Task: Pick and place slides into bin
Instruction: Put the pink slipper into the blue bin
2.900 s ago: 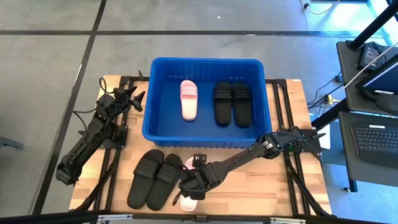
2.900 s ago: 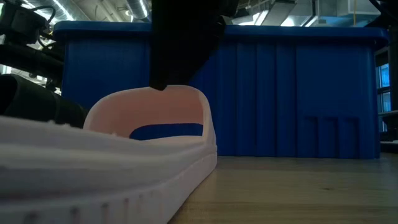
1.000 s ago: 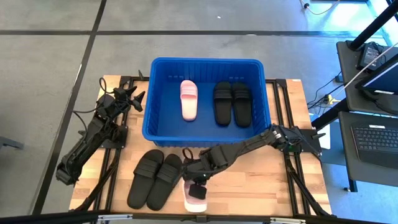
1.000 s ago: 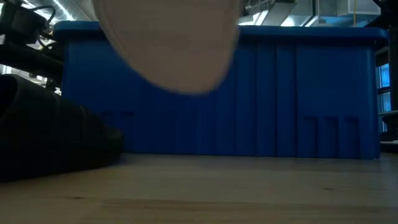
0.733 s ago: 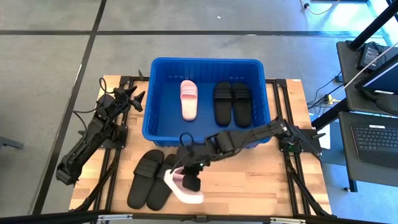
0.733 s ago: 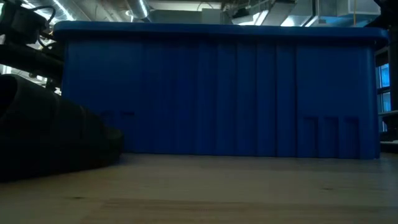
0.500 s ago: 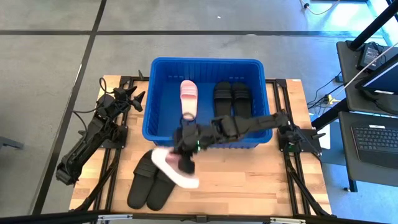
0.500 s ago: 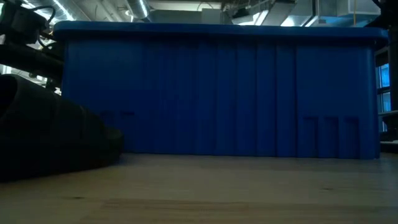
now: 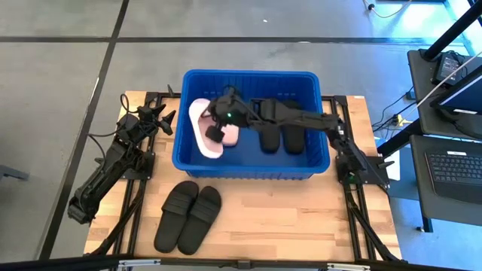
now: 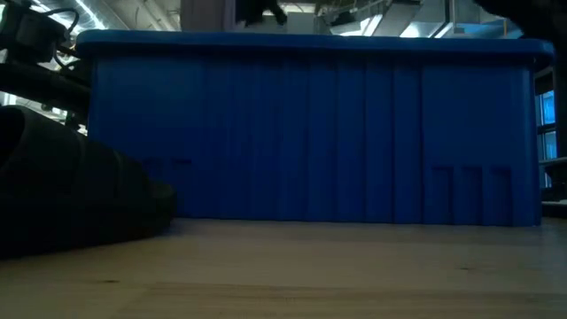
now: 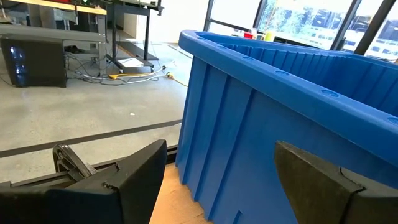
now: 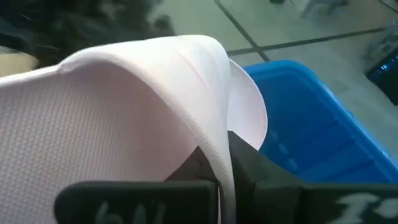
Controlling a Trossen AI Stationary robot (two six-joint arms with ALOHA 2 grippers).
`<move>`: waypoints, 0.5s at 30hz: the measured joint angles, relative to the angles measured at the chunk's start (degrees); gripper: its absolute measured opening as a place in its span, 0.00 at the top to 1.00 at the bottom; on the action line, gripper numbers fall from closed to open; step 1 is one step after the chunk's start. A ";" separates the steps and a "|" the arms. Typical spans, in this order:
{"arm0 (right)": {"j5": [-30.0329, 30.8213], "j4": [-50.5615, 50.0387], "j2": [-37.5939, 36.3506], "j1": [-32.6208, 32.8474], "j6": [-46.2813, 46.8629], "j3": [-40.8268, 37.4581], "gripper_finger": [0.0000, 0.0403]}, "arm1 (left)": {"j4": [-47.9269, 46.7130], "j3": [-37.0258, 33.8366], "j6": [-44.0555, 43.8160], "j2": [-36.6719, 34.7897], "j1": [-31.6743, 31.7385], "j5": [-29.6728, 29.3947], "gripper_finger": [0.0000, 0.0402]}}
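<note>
Risk: pink slide landing on its mate or the bin wall

High view: R gripper [image 9: 216,132] is clamped on a pale pink slide [image 9: 202,128], held over the left part of the bin [image 9: 248,173], tilted w/ the sole partly turned up. Second pink slide [image 9: 230,135] lies in the bin right beside/under it, mostly hidden by the arm. Black pair in bin [image 9: 282,125] sits to the right, side by side. Black pair on table [image 9: 187,216] waits in front of the bin, not yet moved. If let go at this tilt, the held slide could drop across its mate or prop against the left wall; cause would be the skewed hold and the tight spot btwn wall and mate. L gripper [image 9: 162,120] waits near the bin's left wall, jaws apart, nothing in them.

Low view: bin front wall fills most of the pic; dark arm bits show above the rim. Black slide edge at left on the wood. Held slide partly visible here, above the rim.

L wrist view: L fingers [image 11: 134,177] spread wide, bin's ribbed corner between them but further off, no contact.

R wrist view: pink strap [image 12: 155,93] pinched thin btwn the R fingers, so grip is on the strap only – soft, could slip or swing. Strap looks finely textured, pale, flexible; blue bin beyond.
</note>
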 joint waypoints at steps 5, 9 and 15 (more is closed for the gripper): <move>0.27 -0.21 3.61 -5.15 -3.00 -0.05 0.96 | 0.00 0.00 0.00 0.00 0.01 -0.06 0.28; 0.17 1.98 7.22 -7.94 -7.28 -0.05 0.96 | -0.02 0.00 0.00 0.11 0.00 -0.34 0.28; 2.77 3.46 11.72 -10.25 -11.08 -0.07 0.96 | -0.02 0.00 -0.03 0.11 0.01 -0.40 0.28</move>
